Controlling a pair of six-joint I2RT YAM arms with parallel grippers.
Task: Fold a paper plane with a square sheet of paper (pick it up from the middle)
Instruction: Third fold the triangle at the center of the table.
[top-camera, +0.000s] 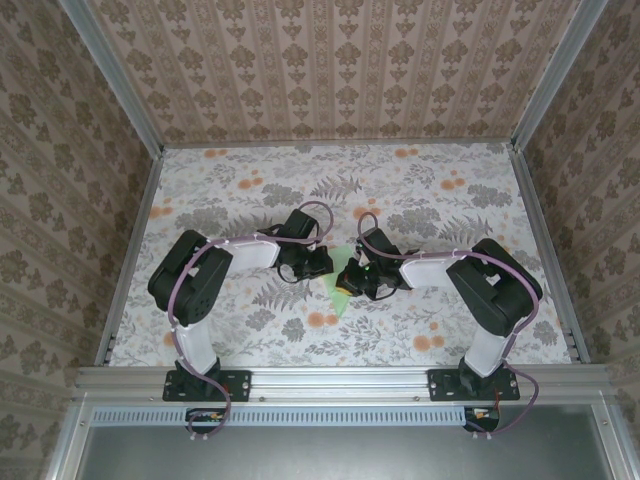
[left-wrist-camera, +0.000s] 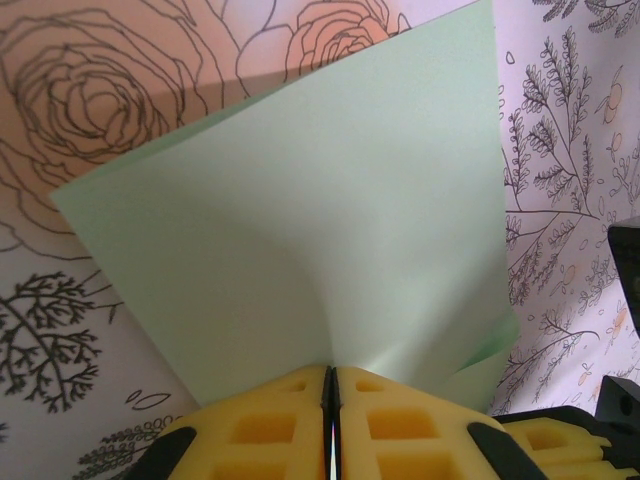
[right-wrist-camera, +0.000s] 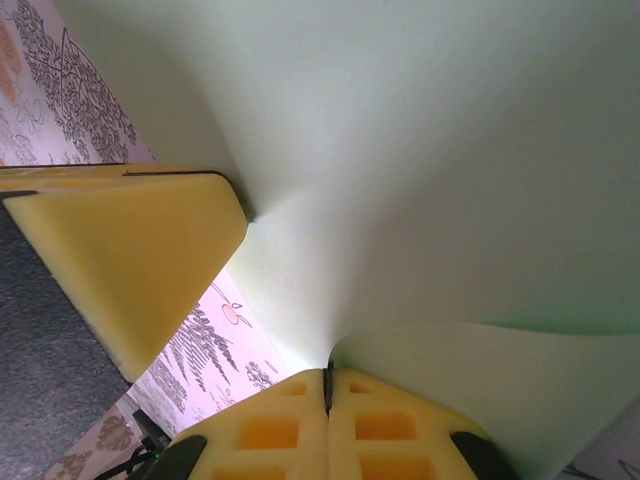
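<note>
You're on a floral table (top-camera: 470, 190) boxed in by patterned walls (top-camera: 330, 60). Both arms bend inward and meet mid-table, so the wrists crowd each other. In the right wrist view the left gripper (left-wrist-camera: 330, 385) blocks the left side, just beside the right gripper (right-wrist-camera: 327, 385). Left gripper is closed, pinching the sheet (left-wrist-camera: 320, 250) at its edge. Right gripper is closed on the same sheet. The sheet sits between the two grippers, mid-table. It's pale green, plain, bowed, and puckered at each pinch. A second layer curls out low on the right. From the top it reads as a small triangle pointing toward the bases.
</note>
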